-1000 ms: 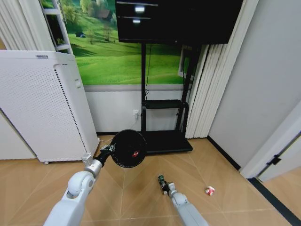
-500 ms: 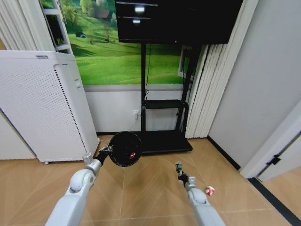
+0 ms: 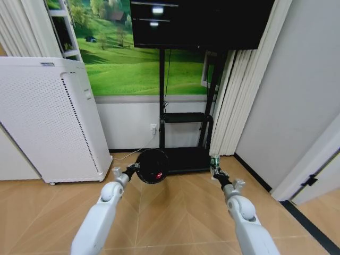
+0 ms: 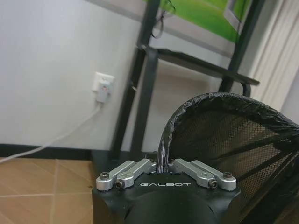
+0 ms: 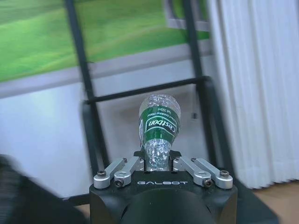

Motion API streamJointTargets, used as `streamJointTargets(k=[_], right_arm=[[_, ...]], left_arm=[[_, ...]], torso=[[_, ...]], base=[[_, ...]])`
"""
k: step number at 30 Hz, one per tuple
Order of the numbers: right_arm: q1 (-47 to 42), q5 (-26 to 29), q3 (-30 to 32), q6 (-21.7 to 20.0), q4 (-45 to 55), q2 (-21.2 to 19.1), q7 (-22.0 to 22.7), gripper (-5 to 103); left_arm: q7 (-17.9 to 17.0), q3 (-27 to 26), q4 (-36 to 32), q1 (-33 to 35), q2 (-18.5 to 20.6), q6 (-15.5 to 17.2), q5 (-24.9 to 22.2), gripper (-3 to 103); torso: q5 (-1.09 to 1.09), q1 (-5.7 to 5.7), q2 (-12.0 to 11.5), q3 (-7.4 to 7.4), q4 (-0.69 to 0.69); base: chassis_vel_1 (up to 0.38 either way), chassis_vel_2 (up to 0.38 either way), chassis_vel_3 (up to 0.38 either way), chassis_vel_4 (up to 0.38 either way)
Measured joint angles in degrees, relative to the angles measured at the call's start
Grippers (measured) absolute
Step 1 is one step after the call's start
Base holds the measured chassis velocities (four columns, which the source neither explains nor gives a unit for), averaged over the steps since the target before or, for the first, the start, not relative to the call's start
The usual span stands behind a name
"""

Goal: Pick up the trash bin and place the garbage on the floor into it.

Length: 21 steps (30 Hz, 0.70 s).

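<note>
Trash bin [image 3: 153,166], rim pinched in the closed left claw [image 3: 134,169], faces mouth-out left of the green bottle [image 3: 215,161], clamped at the neck end by the right claw [image 3: 216,168].

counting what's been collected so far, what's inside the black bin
Through the bin's open mouth, held up by the left hand, one red piece shows inside. The dark mesh hides whatever else may lie deeper.

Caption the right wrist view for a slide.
Right gripper shut on green-labelled bottle, raised before the black TV stand.
</note>
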Motion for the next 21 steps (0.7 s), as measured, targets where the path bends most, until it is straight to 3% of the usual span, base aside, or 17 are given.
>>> streamJointTargets(k=[10,21], right_arm=[[-3.16,-0.39,-8.95,-1.77,8.99,-2.24,-0.55,22],[-0.18,-6.36,-17.10,-2.01,3.26,-0.20,-0.60,22]], left_arm=[[0.45,5.40,5.08,-2.74,-4.89,-0.44,1.22,3],[-0.03,5.88,3.88,-0.62,-9.28,-0.71,3.60,3]], torso=[[-0.01,0.00,0.00,0.00,0.00],[-0.02,0.00,0.00,0.00,0.00]], base=[[0.000,0.000,0.000,0.000],[0.000,0.000,0.000,0.000]])
